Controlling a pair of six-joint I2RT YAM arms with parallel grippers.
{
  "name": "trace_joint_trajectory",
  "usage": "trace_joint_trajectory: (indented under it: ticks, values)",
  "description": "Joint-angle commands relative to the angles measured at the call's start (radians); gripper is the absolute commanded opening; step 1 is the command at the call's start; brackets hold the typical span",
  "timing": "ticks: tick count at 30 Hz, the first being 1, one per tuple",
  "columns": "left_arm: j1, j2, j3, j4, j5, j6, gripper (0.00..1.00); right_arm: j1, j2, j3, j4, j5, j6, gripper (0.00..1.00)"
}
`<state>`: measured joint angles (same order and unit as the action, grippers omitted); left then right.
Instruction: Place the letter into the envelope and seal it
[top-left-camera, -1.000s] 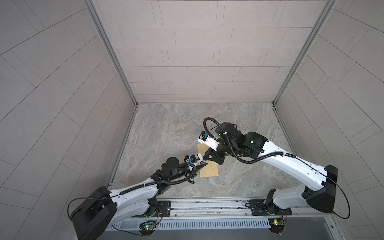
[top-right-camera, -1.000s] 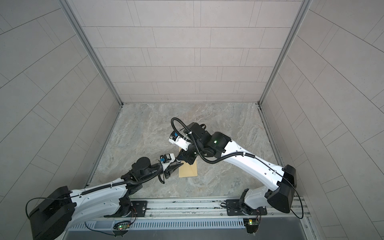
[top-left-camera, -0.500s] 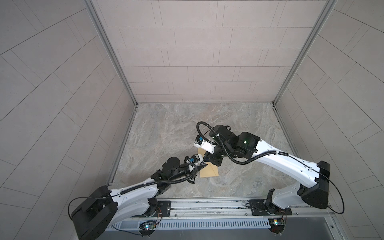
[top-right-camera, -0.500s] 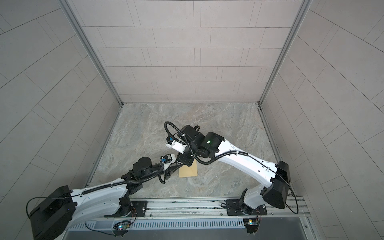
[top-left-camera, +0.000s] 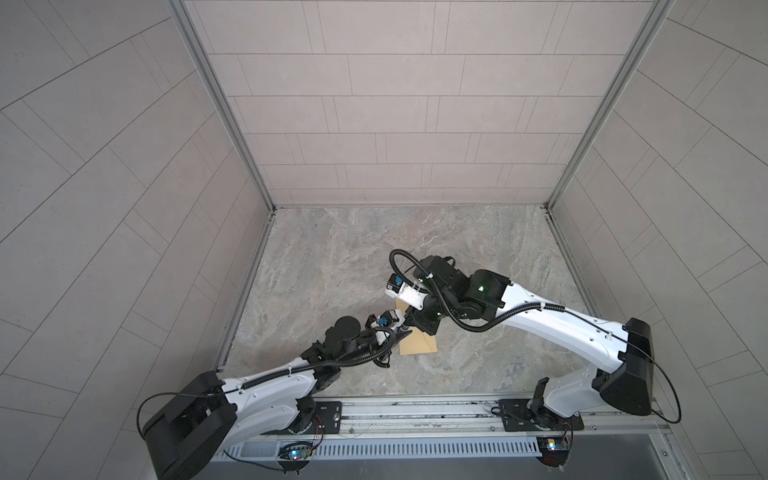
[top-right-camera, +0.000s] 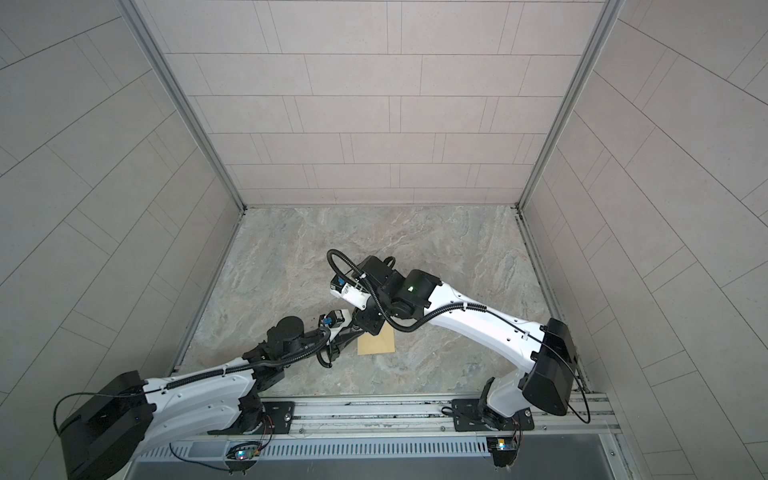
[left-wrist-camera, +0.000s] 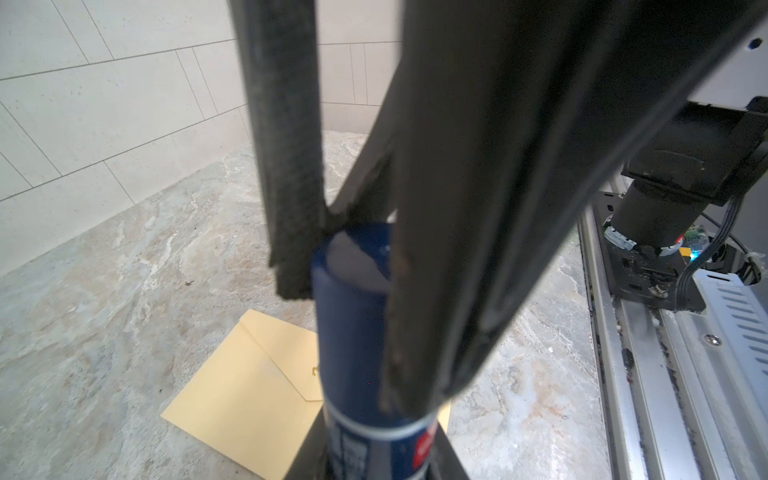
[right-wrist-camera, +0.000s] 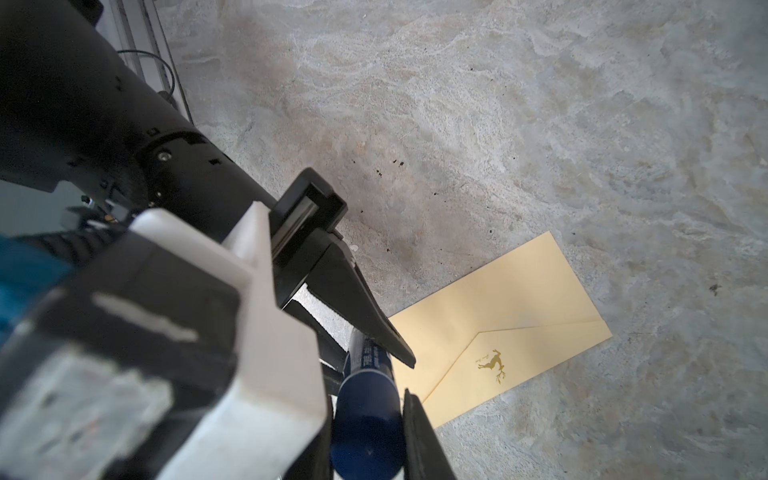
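The left gripper (left-wrist-camera: 376, 453) clamps the labelled body of a smooth dark-blue glue-stick cylinder (left-wrist-camera: 353, 332). The right gripper (right-wrist-camera: 368, 432) pinches its cap end. Just below both lies the flat mustard-tan paper envelope (right-wrist-camera: 498, 316), flap folded down, its visible edges clear on the veined stone-patterned tabletop (right-wrist-camera: 457, 124).

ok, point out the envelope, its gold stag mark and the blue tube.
envelope (right-wrist-camera: 498, 299): right wrist view, plain panel beyond the flap tip.
gold stag mark (right-wrist-camera: 491, 363): right wrist view, the stag's body.
blue tube (left-wrist-camera: 353, 324): left wrist view, its bare blue side.
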<state>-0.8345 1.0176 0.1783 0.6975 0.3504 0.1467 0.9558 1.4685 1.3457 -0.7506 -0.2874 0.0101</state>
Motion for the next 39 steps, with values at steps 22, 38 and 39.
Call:
trace_joint_trajectory:
  ticks: [22,38,39]
  values:
    - [-0.005,-0.086,0.055,0.322,-0.04,-0.085,0.0,0.034,0.137,-0.245,0.147,-0.058,0.232,0.0]
    - [-0.005,-0.108,0.099,0.099,-0.084,-0.084,0.0,0.0,-0.047,-0.016,0.04,0.041,0.145,0.06]
    - [-0.005,-0.117,0.102,0.074,-0.088,-0.086,0.0,-0.002,-0.077,-0.013,0.051,0.078,0.135,0.08]
